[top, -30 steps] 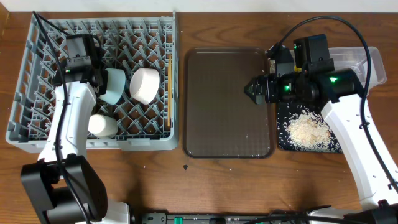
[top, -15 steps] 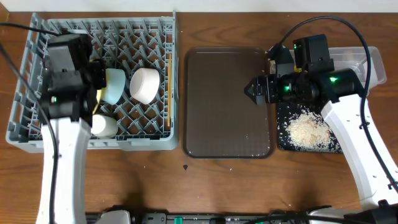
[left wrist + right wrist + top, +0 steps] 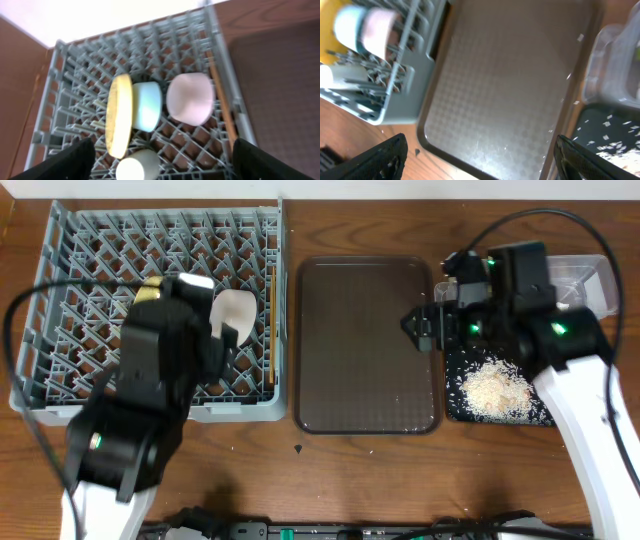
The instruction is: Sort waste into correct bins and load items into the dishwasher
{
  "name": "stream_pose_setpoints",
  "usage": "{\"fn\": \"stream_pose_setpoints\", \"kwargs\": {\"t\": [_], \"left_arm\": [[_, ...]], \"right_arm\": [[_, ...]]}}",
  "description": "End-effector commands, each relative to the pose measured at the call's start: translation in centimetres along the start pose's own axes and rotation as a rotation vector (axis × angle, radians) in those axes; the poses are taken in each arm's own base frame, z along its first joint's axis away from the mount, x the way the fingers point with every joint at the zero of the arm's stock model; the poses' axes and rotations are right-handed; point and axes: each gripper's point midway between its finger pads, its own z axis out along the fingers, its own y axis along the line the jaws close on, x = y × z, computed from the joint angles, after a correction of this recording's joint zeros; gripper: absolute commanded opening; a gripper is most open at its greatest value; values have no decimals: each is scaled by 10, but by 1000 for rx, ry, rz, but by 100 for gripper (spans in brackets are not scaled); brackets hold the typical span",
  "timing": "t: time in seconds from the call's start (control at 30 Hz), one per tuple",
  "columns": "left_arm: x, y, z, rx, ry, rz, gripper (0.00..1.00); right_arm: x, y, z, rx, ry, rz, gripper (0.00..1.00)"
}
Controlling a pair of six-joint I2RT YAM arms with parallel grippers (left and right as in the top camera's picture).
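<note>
The dish rack [image 3: 60, 300] sits at the left of the table [image 3: 350, 470]. It holds the yellow plate [image 3: 119, 115] on edge, the light-blue bowl [image 3: 147, 106] against it, the white bowl [image 3: 190, 98] just right, and the chopsticks [image 3: 221, 100] along its right wall. The left end effector [image 3: 162, 150] hangs above, spread wide and empty. Over the brown tray [image 3: 365, 345], the right end effector [image 3: 480, 150] is also wide open and empty. Rice scraps [image 3: 495, 388] lie in the black tray [image 3: 462, 408] at right.

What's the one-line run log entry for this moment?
left gripper open above dish rack | rack holds yellow plate, light-blue bowl, white bowl, chopsticks | right gripper open over brown tray | food scraps on black tray
</note>
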Motion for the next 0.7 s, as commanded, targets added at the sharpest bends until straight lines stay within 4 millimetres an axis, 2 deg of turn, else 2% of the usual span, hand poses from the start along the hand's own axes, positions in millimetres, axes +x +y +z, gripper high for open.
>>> {"fn": "stream_pose_setpoints", "kwargs": {"t": [0.0, 0.1, 0.27, 0.4, 0.5, 0.57, 0.67], "left_arm": [[3, -3, -30, 37, -51, -59, 91], [12, -1, -40, 38, -44, -74, 92], [13, 0, -44, 38, -51, -76, 92], [13, 0, -43, 38, -48, -75, 93], [13, 0, -43, 38, -48, -75, 93], [13, 0, -43, 38, -48, -75, 93], [13, 0, -43, 38, -48, -75, 93]], "right_arm": [[-6, 19, -51, -6, -142, -47, 99], [-6, 30, -81, -20, -227, -78, 99], [-1, 41, -106, -42, -288, -101, 99], [2, 42, -113, -44, -298, -106, 99], [2, 42, -112, -42, -294, -104, 99], [9, 39, -109, -31, -264, -100, 99], [6, 39, -114, -16, -290, -166, 99]]}}
